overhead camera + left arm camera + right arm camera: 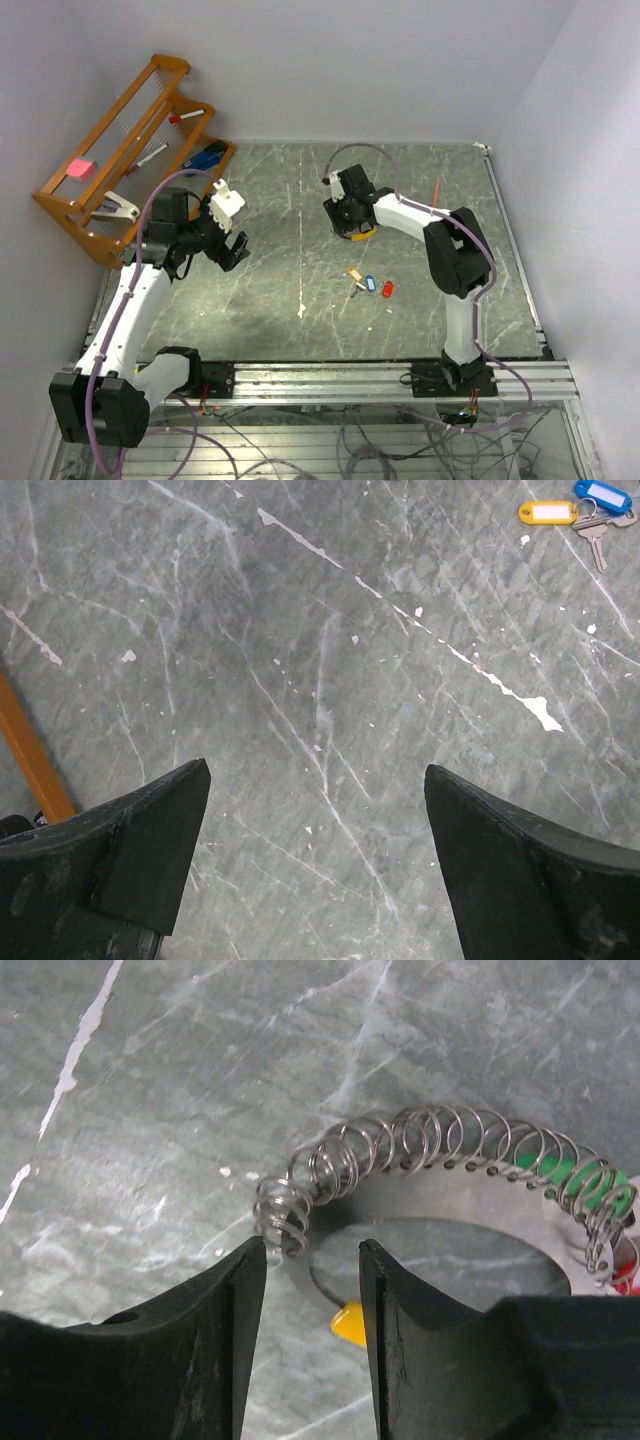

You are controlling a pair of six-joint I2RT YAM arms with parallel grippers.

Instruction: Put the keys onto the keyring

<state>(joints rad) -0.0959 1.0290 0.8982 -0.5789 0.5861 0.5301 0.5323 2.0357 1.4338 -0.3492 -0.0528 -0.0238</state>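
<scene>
Silvery wire wound in a tight coil makes the keyring (420,1140), which lies curved on the counter (150,1080) toward its far side. A green tag (560,1172) shows through the turns and a yellow piece (350,1322) peeks out beneath. The coil's free end sits right at the tips of the right gripper (312,1250). Its fingers stand part-way apart with stone visible in the gap, and nothing is visibly pinched, though the wire end is just beside one fingertip. The loose keys (370,283), with yellow, blue and red tags, lie clustered nearer the arms' bases, well apart from the keyring. The left gripper (315,775) hovers over bare counter, fingers spread wide and empty

The likely trouble is the grasp itself. Closing from here may catch only the last turn, and springy wire could slip out, flick sideways or skate across the smooth stone. Squeezing several turns flat might also bury the end that the keys must thread onto
</scene>
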